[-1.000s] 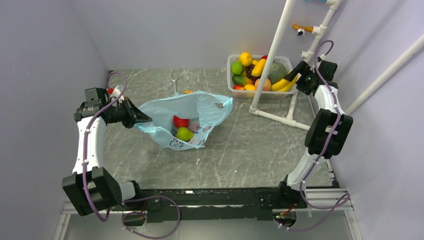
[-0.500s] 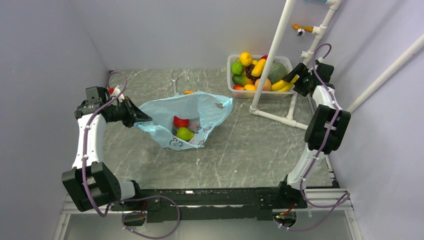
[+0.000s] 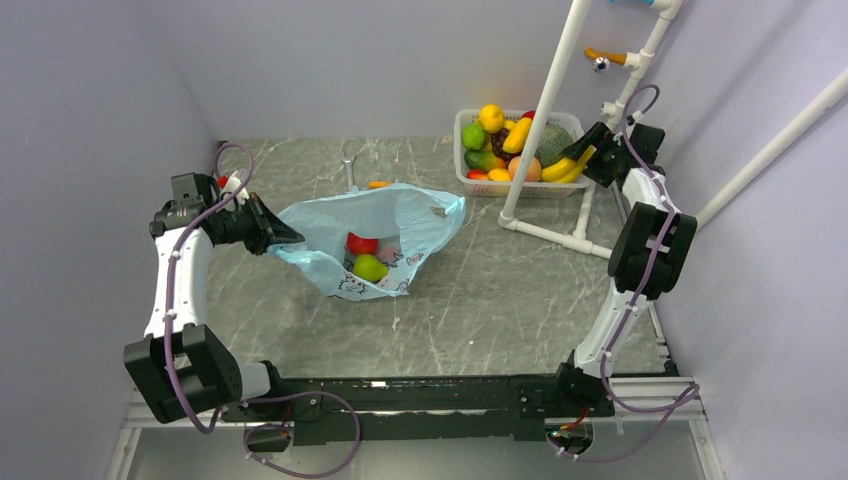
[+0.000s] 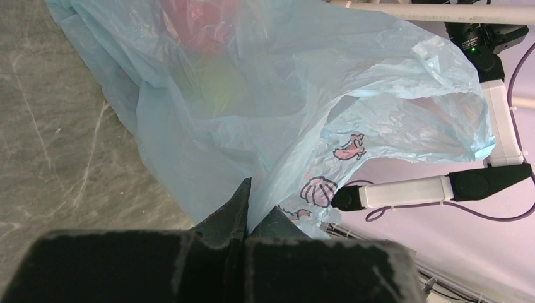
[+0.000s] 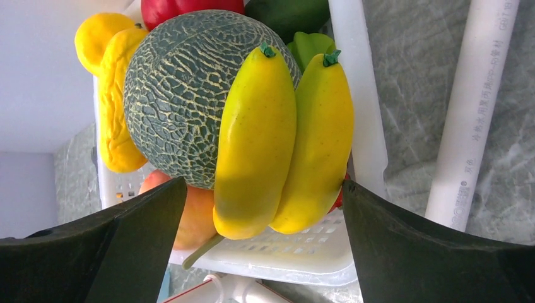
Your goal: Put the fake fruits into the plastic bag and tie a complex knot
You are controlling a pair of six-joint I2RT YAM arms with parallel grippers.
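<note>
One crinkly, translucent light-blue plastic bag [image 3: 400, 225] lies unmoved mid-table, its rim pinched in the closed left gripper [image 4: 246, 202]. At the white mesh basket [image 3: 462, 150], the right gripper [image 3: 590, 150] has edged closer, fingers spread wide around two glossy yellow bananas [image 5: 277, 139] against the netted green melon [image 5: 170, 95]. A small red fruit [image 3: 361, 243] and green fruit [image 3: 369, 267] sit inside the bag.

Overhead camera looks down from behind the robot, whole surface [image 3: 480, 300] in shot. Left wrist view sits tight against the plastic bag [image 4: 284, 95]; right wrist view stares close at the bananas [image 5: 265, 145], and both spots show small from overhead.
</note>
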